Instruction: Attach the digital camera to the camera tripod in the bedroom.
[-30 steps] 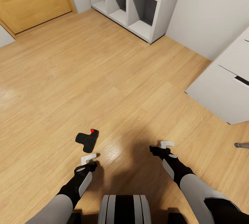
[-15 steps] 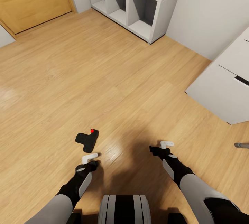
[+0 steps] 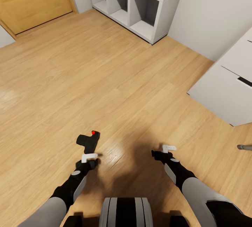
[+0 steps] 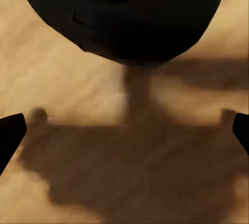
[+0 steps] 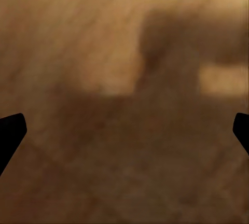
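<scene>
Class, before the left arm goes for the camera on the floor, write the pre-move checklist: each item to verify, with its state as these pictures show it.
1. The digital camera lies free on the wood floor, nothing on it: ok.
2. The left gripper is open, fingertips at the wrist view's edges: ok.
3. Left gripper lined up with the camera: ok, the dark body sits just ahead of it.
4. Fingers already around the camera: not ok, floor lies between them.
5. The right gripper is open, holds nothing, stands apart from the camera: ok.
6. Tripod within reach: cannot tell.
</scene>
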Available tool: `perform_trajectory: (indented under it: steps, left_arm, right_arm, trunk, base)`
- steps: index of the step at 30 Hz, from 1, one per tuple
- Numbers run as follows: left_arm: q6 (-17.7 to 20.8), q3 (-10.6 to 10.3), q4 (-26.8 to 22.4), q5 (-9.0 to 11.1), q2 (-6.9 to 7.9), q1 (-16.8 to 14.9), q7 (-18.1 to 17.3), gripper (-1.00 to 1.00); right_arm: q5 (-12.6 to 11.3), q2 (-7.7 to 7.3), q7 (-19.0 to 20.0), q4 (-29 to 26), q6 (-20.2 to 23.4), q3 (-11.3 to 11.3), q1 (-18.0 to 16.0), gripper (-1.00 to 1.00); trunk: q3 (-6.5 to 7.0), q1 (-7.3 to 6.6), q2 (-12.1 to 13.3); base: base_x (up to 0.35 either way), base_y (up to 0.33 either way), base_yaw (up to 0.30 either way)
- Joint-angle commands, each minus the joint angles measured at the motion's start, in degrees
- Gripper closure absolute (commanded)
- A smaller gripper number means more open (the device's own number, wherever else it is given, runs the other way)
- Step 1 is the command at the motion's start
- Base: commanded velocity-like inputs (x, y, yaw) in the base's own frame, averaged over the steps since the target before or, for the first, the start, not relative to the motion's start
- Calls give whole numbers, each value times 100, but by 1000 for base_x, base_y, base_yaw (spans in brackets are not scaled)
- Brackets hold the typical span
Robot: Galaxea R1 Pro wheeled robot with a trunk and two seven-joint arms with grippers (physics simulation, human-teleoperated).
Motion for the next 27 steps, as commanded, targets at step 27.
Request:
perform_trajectory:
  steps: [27]
  left_arm:
    - [-392, -55, 436, -187, 573, 12, -47, -100]
  right_arm:
    - [167, -17, -179, 251, 75, 30, 41, -100]
  trunk:
    - [-3, -1, -1]
  base:
    - [0, 0, 0]
